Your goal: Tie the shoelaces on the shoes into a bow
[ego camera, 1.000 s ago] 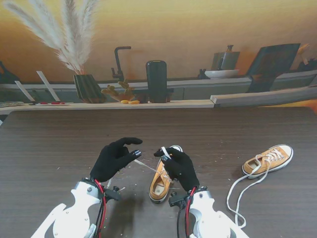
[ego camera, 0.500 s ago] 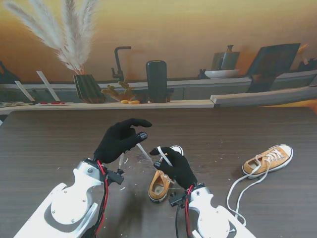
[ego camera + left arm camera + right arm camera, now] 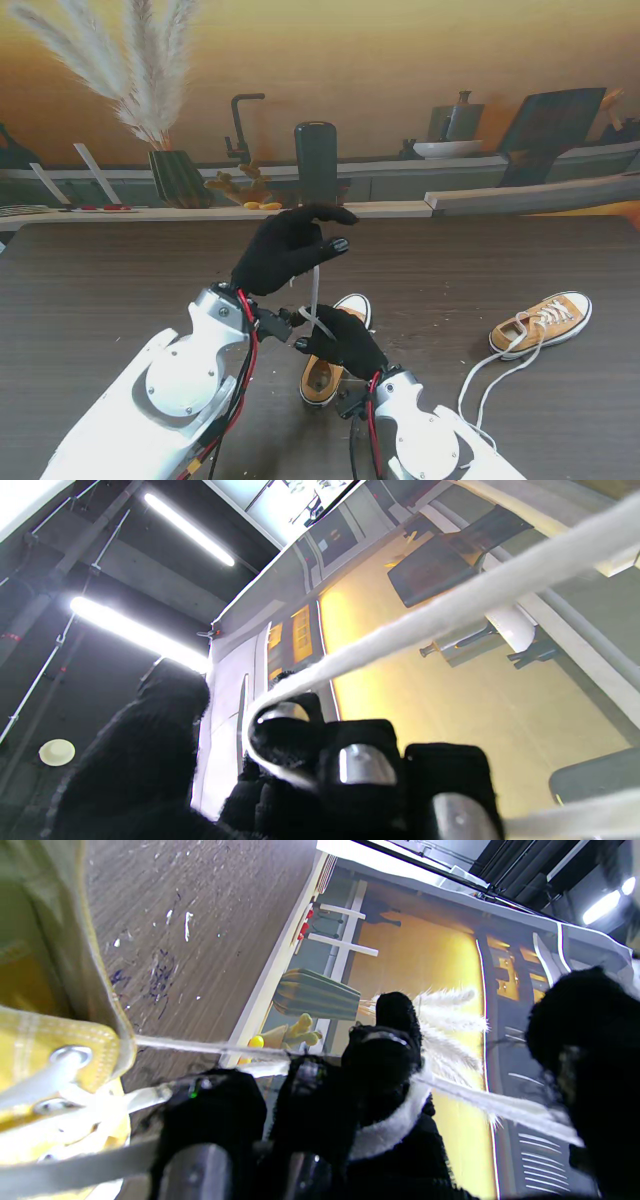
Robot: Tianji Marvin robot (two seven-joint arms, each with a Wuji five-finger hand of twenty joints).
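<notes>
Stand view: the left hand (image 3: 285,250), black-gloved, is raised above the dark wood-grain tabletop (image 3: 100,290), its fingers pinched on a white flat shoelace (image 3: 314,290) that runs down to the right hand (image 3: 345,340). The right hand, also black-gloved, sits over the mustard-yellow canvas sneaker (image 3: 335,362) near the tabletop's near edge, fingers closed around the same lace. A second mustard-yellow sneaker (image 3: 542,322) lies toward the right edge, its loose white lace (image 3: 485,390) trailing toward the near edge.

Left wrist view: the lace (image 3: 450,605) loops around a curled fingertip (image 3: 280,725) and stretches taut away.

Right wrist view: the lace (image 3: 385,1130) wraps over closed fingers (image 3: 380,1060); the sneaker's eyelets (image 3: 70,1055) lie just beside them.
</notes>
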